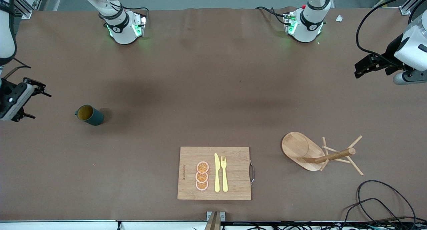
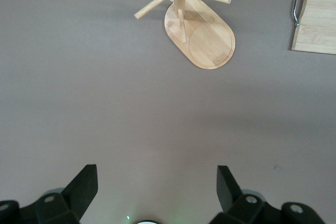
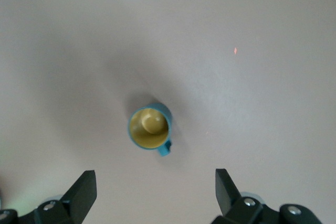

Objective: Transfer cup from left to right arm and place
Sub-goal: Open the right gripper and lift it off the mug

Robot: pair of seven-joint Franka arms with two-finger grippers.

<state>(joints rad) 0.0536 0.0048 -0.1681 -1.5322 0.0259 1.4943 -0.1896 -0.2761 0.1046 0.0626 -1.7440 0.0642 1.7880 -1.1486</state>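
Observation:
The cup [image 1: 89,115] is a dark teal mug with a yellowish inside, and it stands alone on the brown table toward the right arm's end. Looking down through the right wrist view, I see the cup [image 3: 149,128] upright with its small handle, below and ahead of the fingertips. My right gripper [image 1: 41,106] [image 3: 154,177] hangs open and empty in the air beside the cup, apart from it. My left gripper [image 1: 356,70] [image 2: 156,174] is open and empty over bare table at the left arm's end.
A wooden mug rack [image 1: 298,148] [image 2: 210,40] with pegs stands toward the left arm's end. A bamboo cutting board [image 1: 237,176] [image 2: 317,19] near the front edge carries orange slices [image 1: 202,176], a yellow knife and a fork. Black cables [image 1: 383,203] lie at the front corner.

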